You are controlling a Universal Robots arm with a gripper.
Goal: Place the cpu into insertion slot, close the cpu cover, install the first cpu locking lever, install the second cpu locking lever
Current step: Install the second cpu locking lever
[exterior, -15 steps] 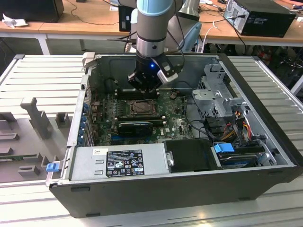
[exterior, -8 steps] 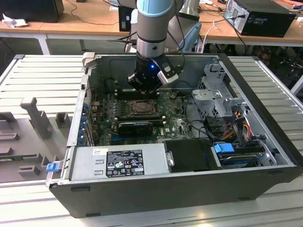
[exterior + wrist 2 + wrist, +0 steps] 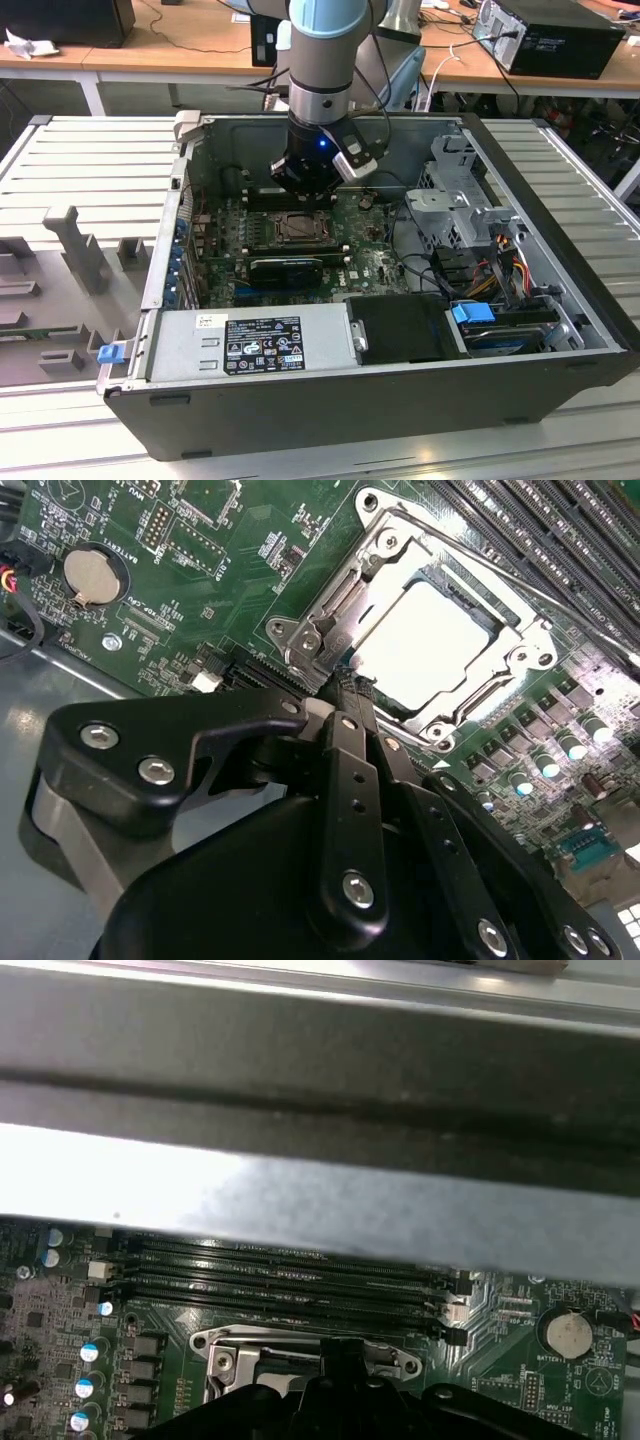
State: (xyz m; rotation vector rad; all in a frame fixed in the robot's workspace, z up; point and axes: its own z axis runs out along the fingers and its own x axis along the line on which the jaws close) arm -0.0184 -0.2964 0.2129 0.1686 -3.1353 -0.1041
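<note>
Inside the open computer case, my gripper (image 3: pixel 303 190) hangs just above the insertion slot (image 3: pixel 296 228) on the green board. In the second wrist view the cpu (image 3: pixel 435 645) lies in the slot, its pale face glaring white. The cpu cover (image 3: pixel 330 605), a silvery metal frame, lies flat around it. My gripper (image 3: pixel 345 687) is shut, with its black fingertips at the cover's near edge and nothing visible between them. A thin metal bar (image 3: pixel 530 595) runs along the cover's side by the memory slots. The first wrist view shows the cover's edge (image 3: pixel 225 1345) above the dark gripper body.
Long black memory slots (image 3: pixel 280 1280) lie beside the socket, with the grey case wall (image 3: pixel 300 1190) behind them. A coin battery (image 3: pixel 88 575) sits on the board. A black block (image 3: pixel 287 268), the power supply (image 3: pixel 250 340) and a drive cage (image 3: pixel 460 190) surround the socket.
</note>
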